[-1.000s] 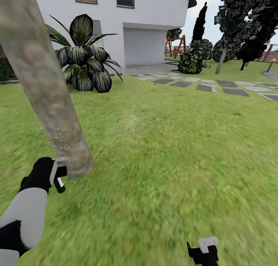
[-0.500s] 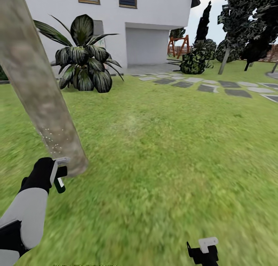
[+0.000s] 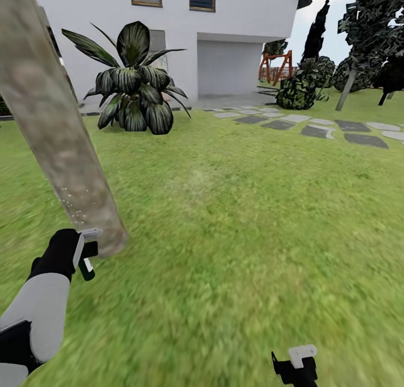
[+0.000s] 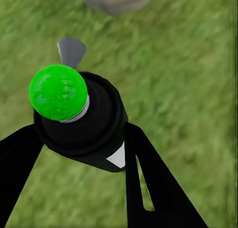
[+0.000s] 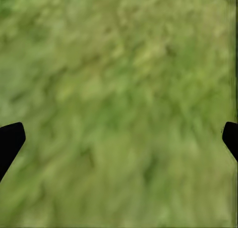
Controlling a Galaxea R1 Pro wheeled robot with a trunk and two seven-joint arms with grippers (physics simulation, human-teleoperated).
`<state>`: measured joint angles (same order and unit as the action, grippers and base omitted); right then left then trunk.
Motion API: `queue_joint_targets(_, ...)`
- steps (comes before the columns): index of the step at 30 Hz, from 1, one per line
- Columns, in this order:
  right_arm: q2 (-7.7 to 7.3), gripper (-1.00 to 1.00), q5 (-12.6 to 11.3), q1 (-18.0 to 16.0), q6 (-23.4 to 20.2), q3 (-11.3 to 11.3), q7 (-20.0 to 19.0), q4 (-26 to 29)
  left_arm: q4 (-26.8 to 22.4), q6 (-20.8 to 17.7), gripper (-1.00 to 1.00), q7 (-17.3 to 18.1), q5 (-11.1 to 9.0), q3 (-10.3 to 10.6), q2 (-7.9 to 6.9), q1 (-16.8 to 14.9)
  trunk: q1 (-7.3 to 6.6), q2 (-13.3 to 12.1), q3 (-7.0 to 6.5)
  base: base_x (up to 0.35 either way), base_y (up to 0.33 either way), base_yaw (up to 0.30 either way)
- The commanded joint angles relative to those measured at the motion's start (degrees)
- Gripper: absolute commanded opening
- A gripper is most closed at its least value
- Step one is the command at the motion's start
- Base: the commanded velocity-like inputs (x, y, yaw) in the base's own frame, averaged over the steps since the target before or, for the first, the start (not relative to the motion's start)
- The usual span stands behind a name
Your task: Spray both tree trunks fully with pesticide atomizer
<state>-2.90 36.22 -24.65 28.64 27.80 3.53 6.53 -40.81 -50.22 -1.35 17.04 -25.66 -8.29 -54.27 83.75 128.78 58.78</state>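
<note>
The pesticide atomizer [image 3: 87, 265] is clamped in the left gripper [image 3: 84, 252], near the tree trunk [image 3: 67, 157]. It is judged light, rigid, best gripped mid-body. The right gripper's [image 3: 294, 364] fingers are spread, empty.

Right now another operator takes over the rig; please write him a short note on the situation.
Left pincer: shut on the dark green-black spray atomizer, beside the base of the mottled grey-brown tree trunk.
Right pincer: open, nothing in it, over the green grass floor.
Done: atomizer picked up; white pesticide specks on the lower trunk.
Left: cover the rest of this trunk, then the second tree.
</note>
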Motion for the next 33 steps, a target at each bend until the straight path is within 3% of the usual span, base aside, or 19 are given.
queue_joint_targets(1,0.0,1.0,0.61,-0.05,0.19,0.23,0.35,-0.11,-0.06,-0.23,-1.0,-0.14,-0.08,-0.07,0.03,-0.05,0.01,0.02,0.05,0.209,-0.226,0.002)
queue_joint_targets(12,0.02,1.0,0.61,-0.05,0.19,0.23,0.37,-0.11,-0.1,-0.25,-1.0,-0.15,0.0,-0.09,0.03,-0.05,0.01,0.02,0.05,0.212,-0.224,0.037)
queue_joint_targets(29,0.0,1.0,0.61,-0.05,0.19,0.23,0.38,-0.11,-1.11,-1.15,-1.0,0.12,0.11,-0.36,-0.51,-1.0,0.01,0.02,0.05,0.223,-0.205,0.27)
queue_joint_targets(33,0.0,1.0,0.61,-0.05,0.19,0.23,0.42,-0.11,-1.19,-2.11,-1.0,0.18,0.17,-0.28,-0.78,-2.87,0.01,0.02,0.05,0.262,-0.162,0.276)
